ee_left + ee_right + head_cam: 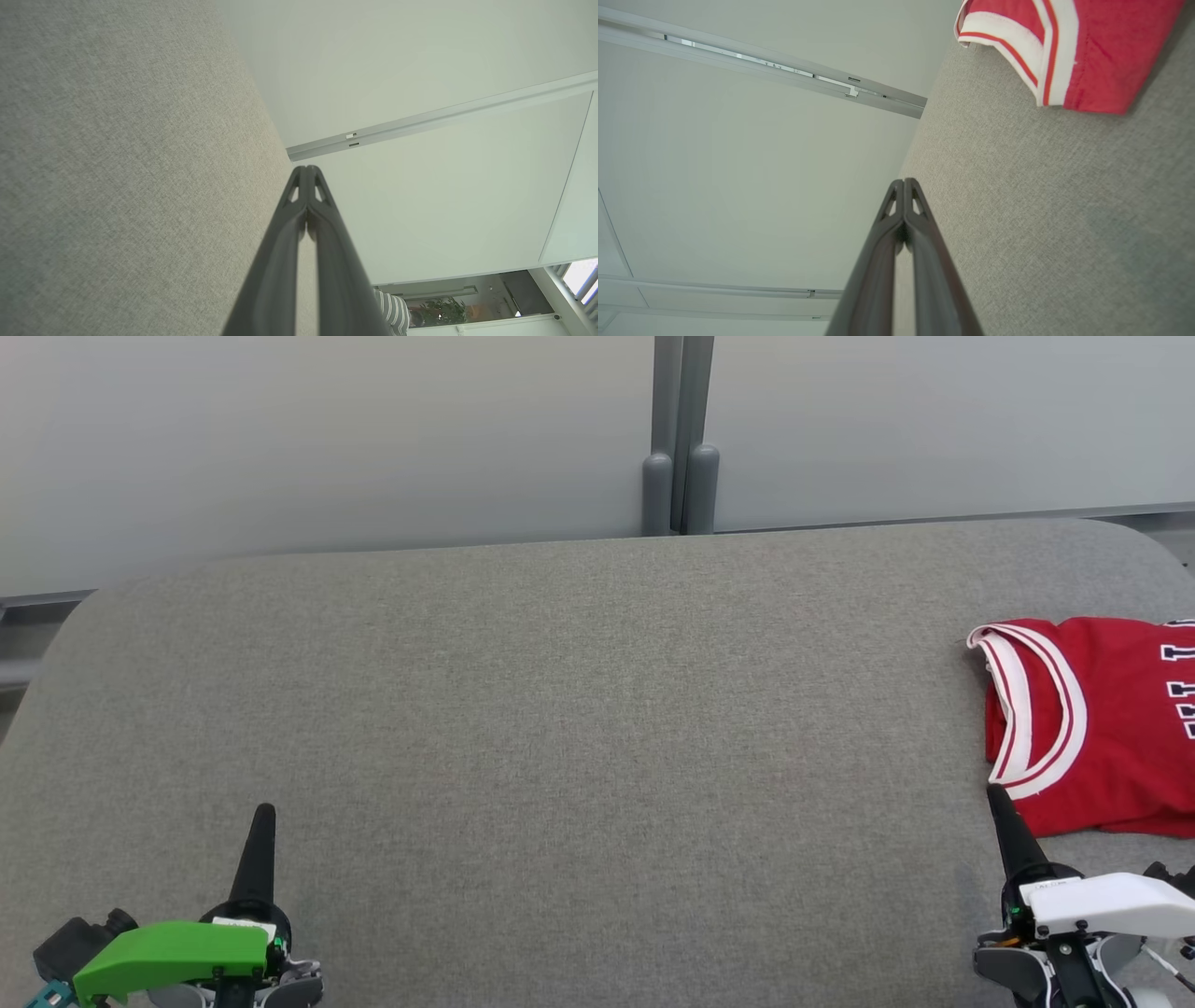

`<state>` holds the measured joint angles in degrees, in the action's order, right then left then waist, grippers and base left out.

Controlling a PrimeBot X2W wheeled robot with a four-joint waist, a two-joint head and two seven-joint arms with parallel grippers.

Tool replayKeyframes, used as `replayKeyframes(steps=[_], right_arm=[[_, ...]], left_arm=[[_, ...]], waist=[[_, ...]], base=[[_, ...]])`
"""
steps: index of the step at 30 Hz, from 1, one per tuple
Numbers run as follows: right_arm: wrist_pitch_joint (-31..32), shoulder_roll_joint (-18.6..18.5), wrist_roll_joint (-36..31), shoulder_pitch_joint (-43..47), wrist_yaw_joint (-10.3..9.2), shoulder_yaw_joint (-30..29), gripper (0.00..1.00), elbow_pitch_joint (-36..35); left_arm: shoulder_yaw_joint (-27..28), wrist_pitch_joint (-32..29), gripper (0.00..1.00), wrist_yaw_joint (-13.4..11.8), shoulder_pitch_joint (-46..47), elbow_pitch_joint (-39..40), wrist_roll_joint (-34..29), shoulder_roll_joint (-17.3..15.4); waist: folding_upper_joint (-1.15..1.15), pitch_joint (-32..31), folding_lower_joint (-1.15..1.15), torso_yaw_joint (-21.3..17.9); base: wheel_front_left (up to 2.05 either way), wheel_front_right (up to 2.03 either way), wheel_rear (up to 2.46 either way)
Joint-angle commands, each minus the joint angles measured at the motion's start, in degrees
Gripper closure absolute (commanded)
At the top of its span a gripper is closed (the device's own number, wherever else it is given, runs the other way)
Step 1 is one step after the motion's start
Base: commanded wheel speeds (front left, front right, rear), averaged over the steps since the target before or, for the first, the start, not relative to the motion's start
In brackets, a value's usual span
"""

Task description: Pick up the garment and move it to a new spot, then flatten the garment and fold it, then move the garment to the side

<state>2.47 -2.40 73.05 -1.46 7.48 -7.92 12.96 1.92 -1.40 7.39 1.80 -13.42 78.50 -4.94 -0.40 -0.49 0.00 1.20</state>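
**Red garment lay at the table's right edge, both grippers shut and empty**

A grey cloth-covered table (560,709) stretched across the head view in front of pale wall panels (327,439), most of its surface bare. The red garment (1111,728) lay at the far right, flat and compact, and ran out of the picture there, so its full extent could not be told. It looked folded and set aside, which suggested the last step, the move to the side, was at or near its finish.

The right gripper (995,793) hung above the table at the near right with its jaws pressed together on nothing. Its tip was just beside the garment's near corner, and it was not touching the cloth. The left gripper (264,817), equally closed and empty, sat well apart at the near left.

Any final nudge would best fall to the right arm, the nearer one. It would need to open first, come in low along the table and pinch every layer at the near edge, then slide the cloth rather than lift it, so the fold held. The white-and-red trim (1027,709) facing the table's middle was loose and could catch a finger.
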Motion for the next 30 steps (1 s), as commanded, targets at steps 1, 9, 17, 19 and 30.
replayKeyframes(steps=[1,9,17,19,30], right_arm=[[0.39,-0.41,1.66,-1.01,0.03,0.20,1.00,-0.61],[1.40,-0.46,5.97,-1.47,0.03,0.44,1.00,-0.76],[2.50,-0.52,10.47,-1.89,0.03,0.67,1.00,-0.95],[2.61,-0.53,11.37,-2.04,0.03,0.73,1.00,-0.98],[3.89,-0.60,16.48,-2.56,0.02,1.02,1.00,-1.15]], left_arm=[[0.57,-0.36,1.00,0.12,1.32,0.50,1.25,0.06],[1.32,-1.35,1.00,0.14,1.61,0.85,4.38,0.47],[2.15,-2.42,1.00,0.15,1.87,1.21,7.69,0.97],[2.33,-2.61,1.00,0.15,1.90,1.27,8.49,1.09],[3.23,-3.75,1.00,0.17,2.30,1.62,12.26,1.50]], waist=[[0.27,0.03,0.00,-0.05],[0.30,0.15,0.00,-0.29],[0.33,0.29,0.00,-0.56],[0.34,0.32,0.00,-0.62],[0.37,0.49,0.00,-0.95]], base=[[0.00,0.00,0.00],[0.00,0.00,0.00],[0.00,0.00,0.00],[0.00,0.00,0.00],[0.00,0.00,0.00]])
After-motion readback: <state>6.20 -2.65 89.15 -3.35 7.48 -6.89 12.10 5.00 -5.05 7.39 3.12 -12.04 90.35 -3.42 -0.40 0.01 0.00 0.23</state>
